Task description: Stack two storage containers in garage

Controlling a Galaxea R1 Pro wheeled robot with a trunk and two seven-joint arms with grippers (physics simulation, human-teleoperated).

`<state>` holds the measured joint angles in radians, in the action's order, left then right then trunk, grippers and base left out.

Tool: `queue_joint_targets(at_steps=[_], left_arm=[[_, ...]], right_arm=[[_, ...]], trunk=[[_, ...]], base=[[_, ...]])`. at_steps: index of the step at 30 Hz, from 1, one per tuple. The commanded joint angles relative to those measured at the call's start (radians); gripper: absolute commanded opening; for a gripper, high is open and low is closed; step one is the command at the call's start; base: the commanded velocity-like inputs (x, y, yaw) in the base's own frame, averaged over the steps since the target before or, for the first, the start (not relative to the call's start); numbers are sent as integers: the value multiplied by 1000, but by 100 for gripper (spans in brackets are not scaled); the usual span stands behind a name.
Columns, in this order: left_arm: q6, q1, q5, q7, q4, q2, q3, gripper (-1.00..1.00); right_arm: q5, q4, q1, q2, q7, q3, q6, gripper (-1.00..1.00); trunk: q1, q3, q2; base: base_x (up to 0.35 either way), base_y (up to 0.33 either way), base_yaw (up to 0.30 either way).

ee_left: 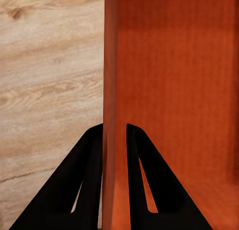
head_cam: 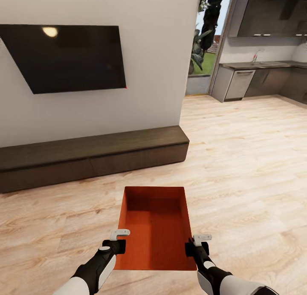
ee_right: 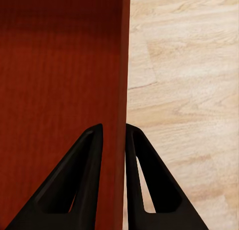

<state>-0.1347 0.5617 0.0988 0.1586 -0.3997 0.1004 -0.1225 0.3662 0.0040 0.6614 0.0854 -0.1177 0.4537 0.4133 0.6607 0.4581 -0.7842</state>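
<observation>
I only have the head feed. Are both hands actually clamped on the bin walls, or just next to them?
Observer: Left hand has the left wall of the bin pinched, one finger outside, one inside.
Operator: Right side?
Observer: Same. Right hand straddles the right wall, inner finger over the bin's inside.
Operator: Anything under the walls?
Observer: Wood floor beside each wall; neither wrist view settles whether the bin is lifted.

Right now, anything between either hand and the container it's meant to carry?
Nothing. The left hand is already clamped on the storage container's left wall, one finger each side, and the right hand grips the right wall the same way. The garage isn't visible; ahead is open wood floor toward the kitchen.
</observation>
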Motion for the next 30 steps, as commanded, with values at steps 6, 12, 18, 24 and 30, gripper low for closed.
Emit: queue_joint_targets(at_steps=[6,12,18,24,30], left_arm=[[-6,0,6,13,1,0,-5,-100],[-5,0,6,13,10,-2,-5,-100],[-5,0,6,13,12,-2,-5,-100],[-5,0,7,13,13,-2,-5,-100],[-5,0,8,13,13,-2,-5,-100]], right_arm=[[11,0,1,1,-3,-29,4,-100],[11,0,1,1,-3,-29,3,-100],[11,0,1,1,-3,-29,3,-100],[11,0,1,1,-3,-29,3,-100],[11,-1,1,2,-3,-29,3,-100]], trunk=[[0,-9,-1],[0,-19,-1],[0,-28,-1],[0,-38,-1],[0,-48,-1]], base=[[0,0,0],[0,0,0],[0,0,0],[0,0,0],[0,0,0]])
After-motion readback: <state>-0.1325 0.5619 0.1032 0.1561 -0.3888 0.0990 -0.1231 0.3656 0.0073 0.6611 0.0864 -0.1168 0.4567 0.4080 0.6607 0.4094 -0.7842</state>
